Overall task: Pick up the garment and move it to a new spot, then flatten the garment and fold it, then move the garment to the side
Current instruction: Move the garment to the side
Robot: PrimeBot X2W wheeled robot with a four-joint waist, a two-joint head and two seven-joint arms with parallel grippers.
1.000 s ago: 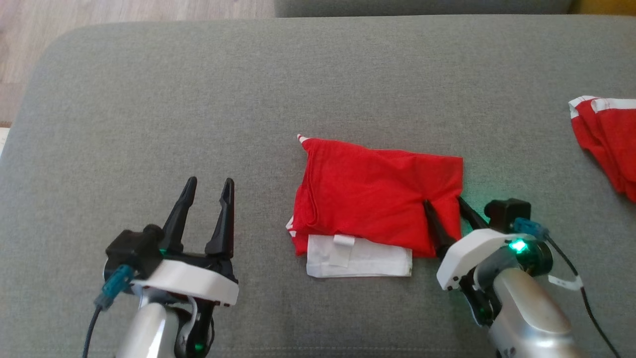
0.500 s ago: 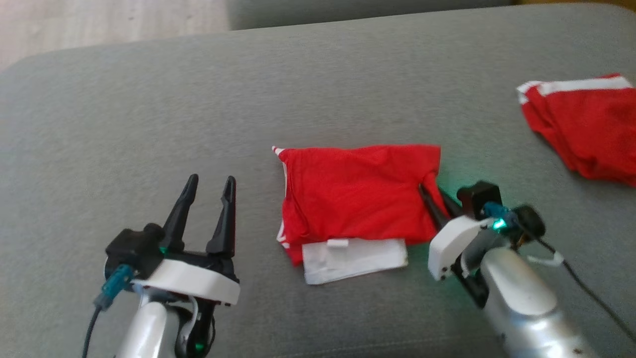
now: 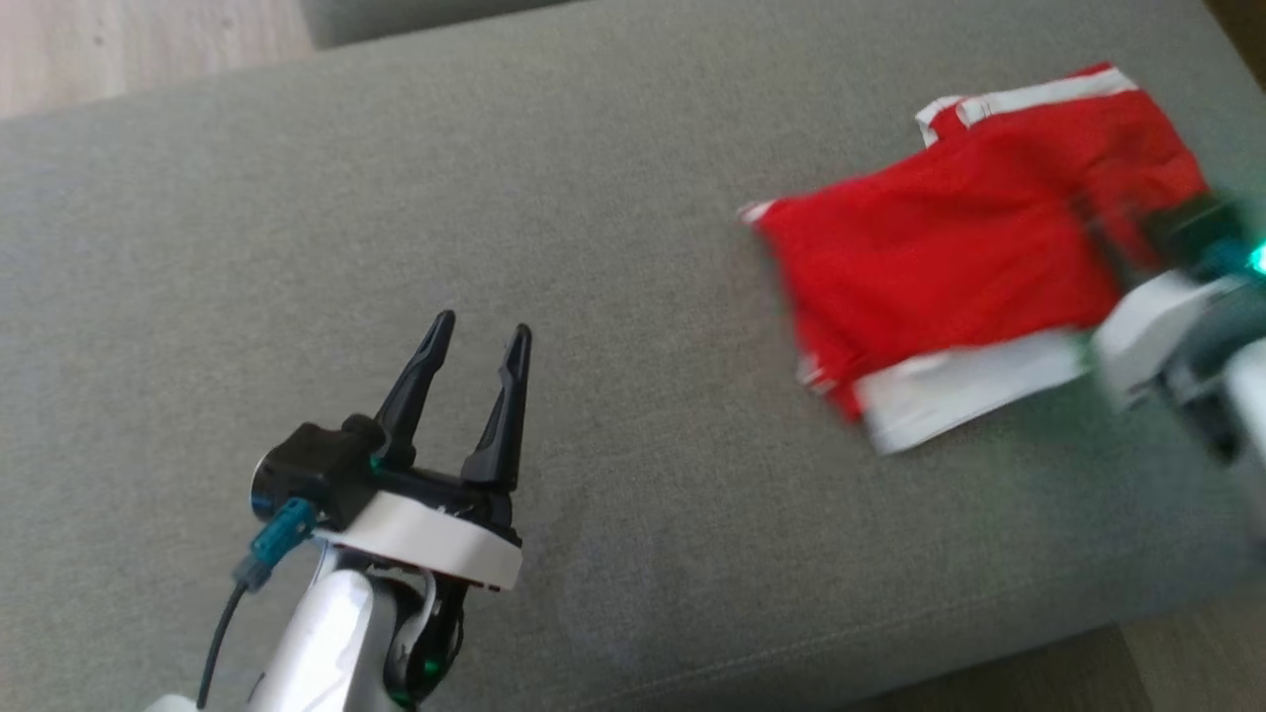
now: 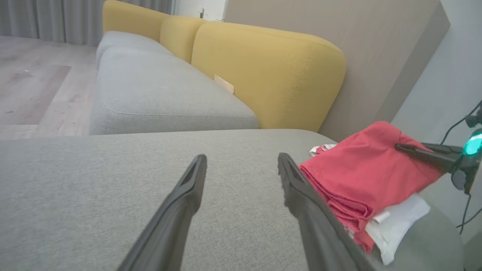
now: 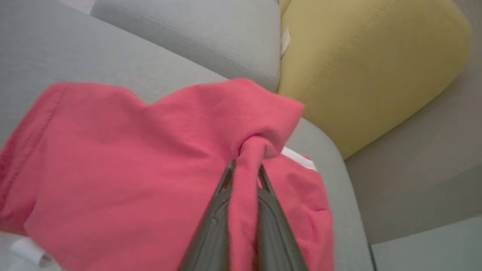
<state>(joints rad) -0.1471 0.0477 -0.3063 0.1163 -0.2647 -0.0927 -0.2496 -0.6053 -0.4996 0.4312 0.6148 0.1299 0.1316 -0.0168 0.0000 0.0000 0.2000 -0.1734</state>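
The garment is a folded red cloth with a white band along its near edge, lifted off the grey cushion at the right. My right gripper is shut on a pinched ridge of the garment's red cloth at its right edge; it appears blurred in the head view and from the side in the left wrist view. My left gripper stands open over bare cushion, well left of the garment, nothing between its fingers.
A second red cloth with white stripes lies just behind the garment at the far right. Yellow backrests rise behind the cushions. The cushion's front edge and wooden floor border the surface.
My right gripper went from open to shut on the garment's right edge and has drawn it rightward toward the other red cloth. The head camera has turned. The left gripper stays open.
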